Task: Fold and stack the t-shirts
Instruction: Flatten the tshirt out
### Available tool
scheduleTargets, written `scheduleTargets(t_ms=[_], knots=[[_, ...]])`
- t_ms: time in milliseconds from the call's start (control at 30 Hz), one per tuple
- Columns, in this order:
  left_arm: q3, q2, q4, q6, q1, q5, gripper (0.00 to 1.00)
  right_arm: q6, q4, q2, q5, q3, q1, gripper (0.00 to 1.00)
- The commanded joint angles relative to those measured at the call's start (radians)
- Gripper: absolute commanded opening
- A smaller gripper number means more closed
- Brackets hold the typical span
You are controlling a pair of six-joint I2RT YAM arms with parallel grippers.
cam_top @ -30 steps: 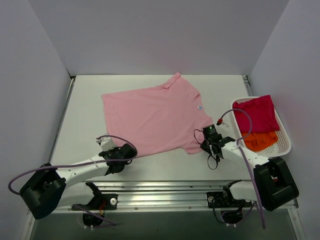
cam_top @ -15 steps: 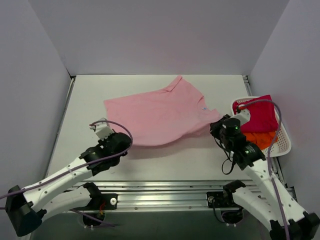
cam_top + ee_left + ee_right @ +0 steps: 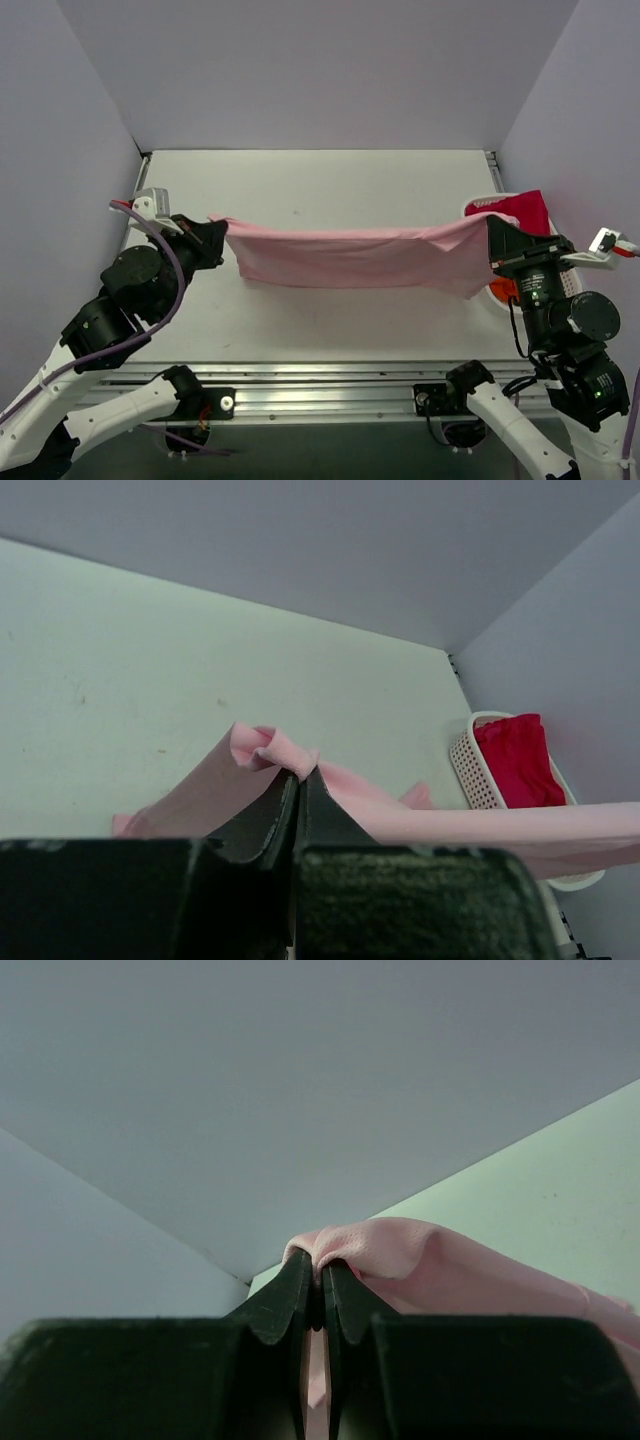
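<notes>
Left claw and right claw stretch pink t-shirt, seemingly aloft.

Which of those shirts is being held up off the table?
The pink shirt. It hangs stretched between the left pincer and the right pincer, each shut on one end. The red shirt lies in the basket.
</notes>
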Motion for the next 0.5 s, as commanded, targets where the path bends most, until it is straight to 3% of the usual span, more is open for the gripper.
scheduleTargets(t_ms=[0,133,233,400,467], knots=[[0.126,0.065,0.053,0.139,-0.002,0.03,0.02,-0.003,0.078,0.071,0.044,0.067,-0.003,0.0],[0.229,0.194,0.123,0.211,0.01,0.01,0.02,0.006,0.13,0.263,0.115,0.143,-0.002,0.0],[0.315,0.3,0.133,0.208,0.102,0.064,0.02,0.013,0.166,0.47,0.121,0.235,-0.003,0.0],[0.39,0.462,0.179,0.139,0.435,0.356,0.02,-0.02,0.236,0.787,0.148,0.421,-0.011,0.0],[0.415,0.57,0.2,0.141,0.504,0.407,0.02,-0.032,0.253,0.926,0.141,0.487,-0.051,0.0]])
